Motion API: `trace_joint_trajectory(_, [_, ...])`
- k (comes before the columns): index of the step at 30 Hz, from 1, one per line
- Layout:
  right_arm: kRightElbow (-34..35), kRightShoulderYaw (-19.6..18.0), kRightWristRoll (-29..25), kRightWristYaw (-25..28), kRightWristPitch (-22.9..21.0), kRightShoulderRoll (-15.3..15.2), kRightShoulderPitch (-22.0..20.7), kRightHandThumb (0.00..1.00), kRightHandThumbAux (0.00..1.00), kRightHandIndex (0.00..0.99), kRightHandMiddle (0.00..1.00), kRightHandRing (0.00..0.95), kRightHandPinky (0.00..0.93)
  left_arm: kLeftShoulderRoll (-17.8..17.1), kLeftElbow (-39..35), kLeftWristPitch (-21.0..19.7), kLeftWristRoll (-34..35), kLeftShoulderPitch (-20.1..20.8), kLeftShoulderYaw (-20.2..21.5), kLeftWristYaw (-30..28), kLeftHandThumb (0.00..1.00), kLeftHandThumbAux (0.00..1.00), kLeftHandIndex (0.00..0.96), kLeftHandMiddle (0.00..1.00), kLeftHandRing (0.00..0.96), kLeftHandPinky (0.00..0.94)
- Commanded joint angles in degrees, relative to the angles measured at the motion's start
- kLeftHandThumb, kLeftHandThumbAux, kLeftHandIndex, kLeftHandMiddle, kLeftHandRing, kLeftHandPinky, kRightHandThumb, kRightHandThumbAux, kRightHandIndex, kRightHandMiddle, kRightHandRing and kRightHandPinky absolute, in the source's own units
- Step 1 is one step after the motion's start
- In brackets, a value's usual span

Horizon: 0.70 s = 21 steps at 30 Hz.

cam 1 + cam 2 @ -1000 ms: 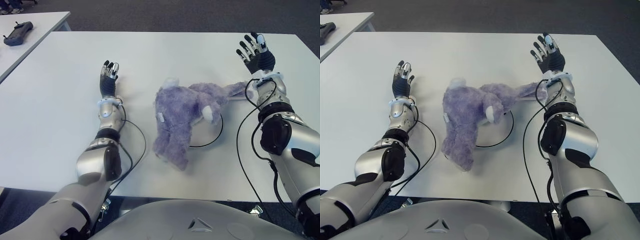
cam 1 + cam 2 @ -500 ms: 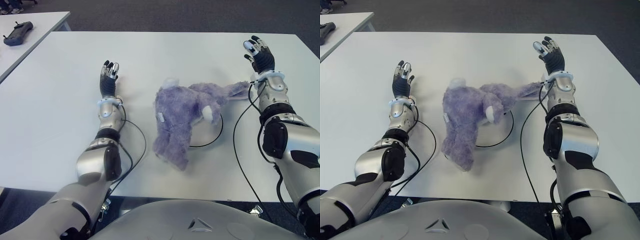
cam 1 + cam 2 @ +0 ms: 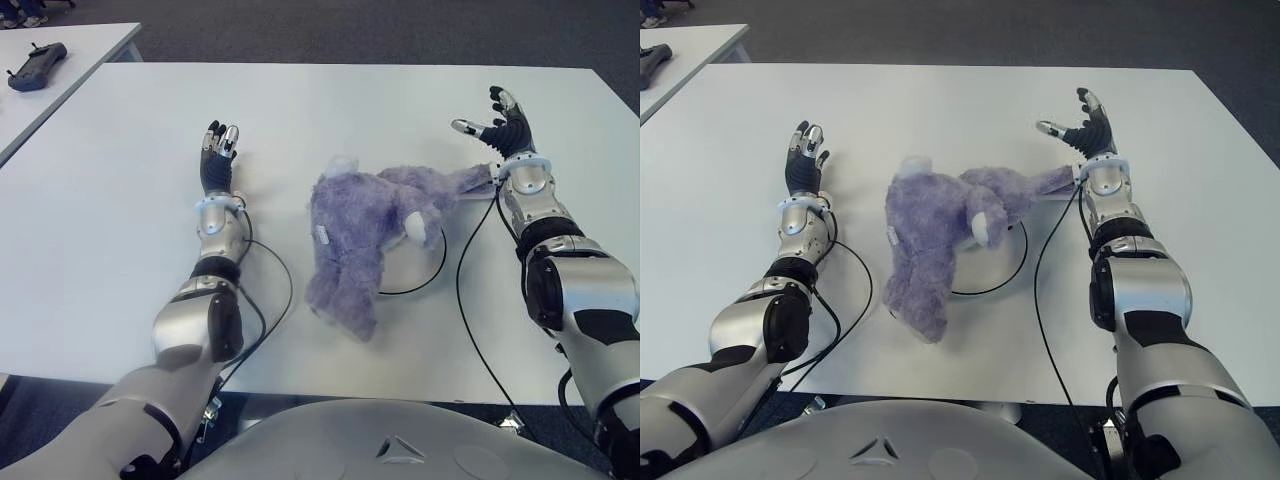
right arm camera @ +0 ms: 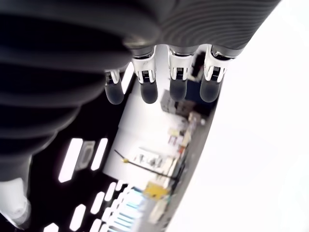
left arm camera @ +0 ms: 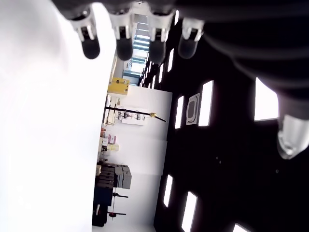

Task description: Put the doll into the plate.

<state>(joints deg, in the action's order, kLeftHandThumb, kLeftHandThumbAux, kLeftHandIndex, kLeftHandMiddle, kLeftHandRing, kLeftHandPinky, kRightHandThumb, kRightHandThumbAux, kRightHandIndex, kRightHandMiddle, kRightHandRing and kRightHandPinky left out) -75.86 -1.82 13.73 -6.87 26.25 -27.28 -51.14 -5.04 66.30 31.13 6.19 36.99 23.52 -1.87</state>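
Note:
A purple plush doll (image 3: 365, 230) lies on the white table (image 3: 330, 110), its body partly over a white plate (image 3: 425, 262) with a dark rim. One long ear (image 3: 470, 180) stretches toward my right hand. My right hand (image 3: 495, 125) hovers just beyond that ear tip, fingers spread, holding nothing. In the right wrist view its straight fingertips (image 4: 177, 89) show with nothing between them. My left hand (image 3: 218, 150) shows to the left of the doll, fingers extended and apart from it.
A second white table (image 3: 60, 70) stands at the far left with a dark controller (image 3: 35, 65) on it. Black cables (image 3: 470, 300) run from both wrists across the table near the plate. Dark carpet lies beyond the far edge.
My right hand has come down and back toward the doll's ear tip, turning so the thumb points left. The left hand and the doll have not moved.

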Motion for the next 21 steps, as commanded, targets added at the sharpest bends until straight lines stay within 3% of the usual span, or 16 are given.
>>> trace_joint_trajectory(1, [-1.91, 2.48, 4.05, -2.05, 1.64, -3.51, 3.77, 0.000, 0.691, 0.056, 0.027, 0.000, 0.000, 5.69, 8.67, -1.62, 1.03, -14.85, 0.48, 0.89, 0.000, 0.449, 0.021, 0.078, 0.044, 0.010])
trace_joint_trajectory(12, [-2.64, 1.98, 4.22, -2.01, -0.77, -4.36, 6.56, 0.000, 0.709, 0.052, 0.044, 0.011, 0.020, 5.91, 8.61, -1.06, 1.53, -14.82, 1.01, 0.90, 0.000, 0.445, 0.032, 0.086, 0.052, 0.015])
trace_joint_trajectory(21, [-2.67, 0.85, 3.01, -2.83, -0.95, -2.43, 8.76, 0.000, 0.719, 0.043, 0.053, 0.023, 0.043, 5.56, 8.68, -1.17, 1.02, -14.97, 0.63, 0.89, 0.000, 0.440, 0.035, 0.088, 0.054, 0.015])
